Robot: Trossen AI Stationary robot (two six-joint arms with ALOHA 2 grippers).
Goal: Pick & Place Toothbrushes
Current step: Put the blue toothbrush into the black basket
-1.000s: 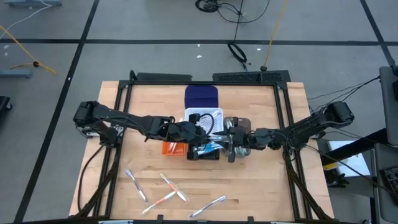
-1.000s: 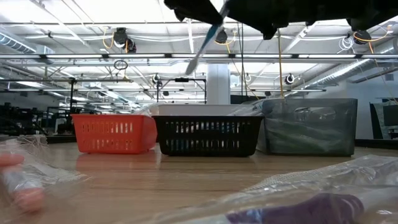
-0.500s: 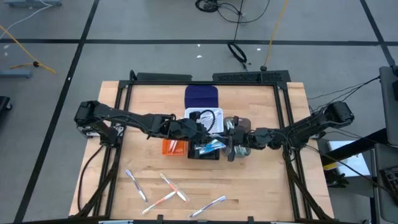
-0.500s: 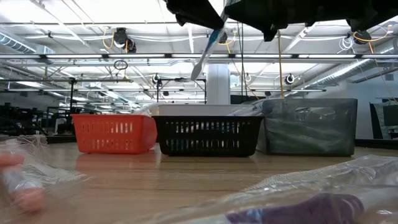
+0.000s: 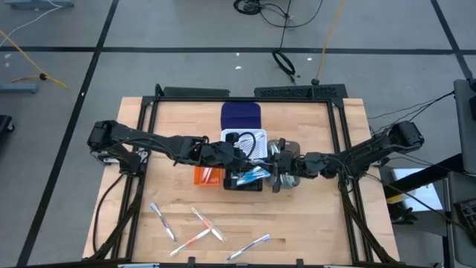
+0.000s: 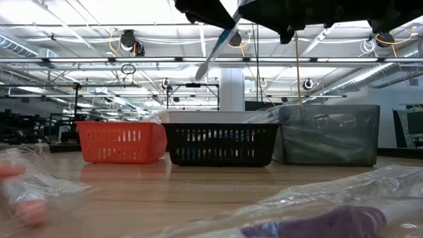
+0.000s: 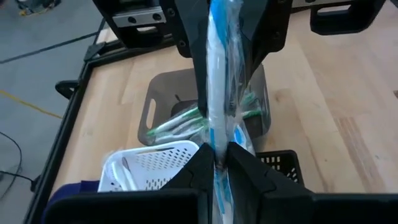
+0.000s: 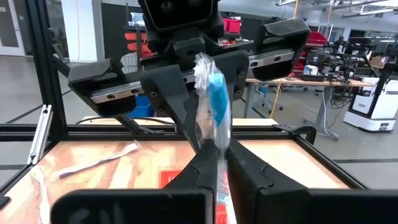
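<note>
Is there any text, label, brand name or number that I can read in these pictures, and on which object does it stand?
No text can be read anywhere.
Wrapped blue toothbrush, held between the left gripper and the right gripper: its clear wrapper shows no readable print.
Orange bin, black bin, grey bin: no labels visible.
Room equipment behind the table: too small to read.

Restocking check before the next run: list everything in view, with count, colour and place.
Blue wrapped plastic toothbrush: one, held between both grippers above the bins.
Loose wrapped toothbrushes: about five, whitish with blue or orange-pink accents, table's near edge.
Orange plastic bin: one, left of black bin.
Black plastic bin: one, middle.
White plastic bin: one, behind black bin.
Grey plastic bin: one, right; holds green toothbrushes.
Dark blue lid: one, behind white bin.
Left gripper: jaws shut on toothbrush.
Right gripper: same.
</note>
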